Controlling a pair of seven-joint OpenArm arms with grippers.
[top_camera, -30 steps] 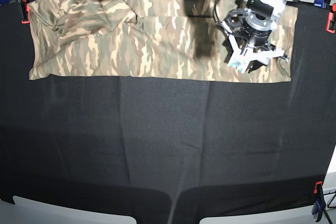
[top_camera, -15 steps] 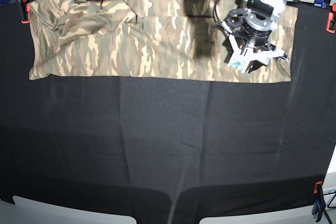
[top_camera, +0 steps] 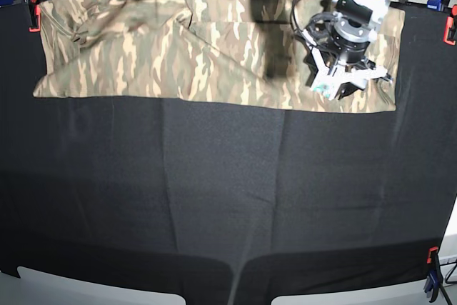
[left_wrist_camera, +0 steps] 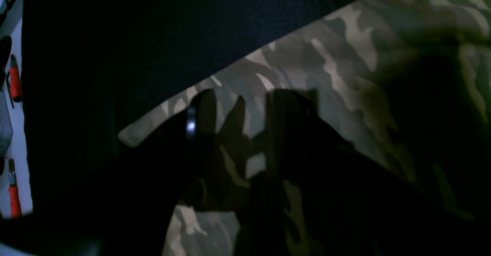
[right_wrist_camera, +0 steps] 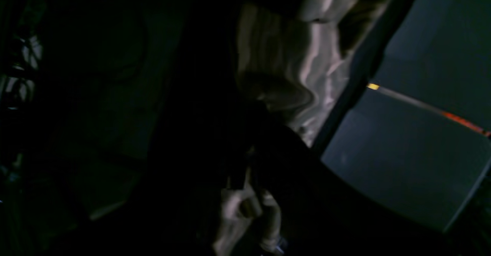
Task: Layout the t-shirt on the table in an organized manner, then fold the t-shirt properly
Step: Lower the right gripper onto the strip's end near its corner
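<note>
black cloth table (top_camera: 228, 205), camouflage t-shirt (top_camera: 214, 62)

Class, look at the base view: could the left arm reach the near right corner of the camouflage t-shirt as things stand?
Probably yes. The left gripper hangs over the t-shirt beside that corner, fingers apart, and only bare table lies past the shirt's near edge.

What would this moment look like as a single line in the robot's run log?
stage: laying out | t-shirt: along table far edge | right gripper: shut on t-shirt | left gripper: open above t-shirt
</note>
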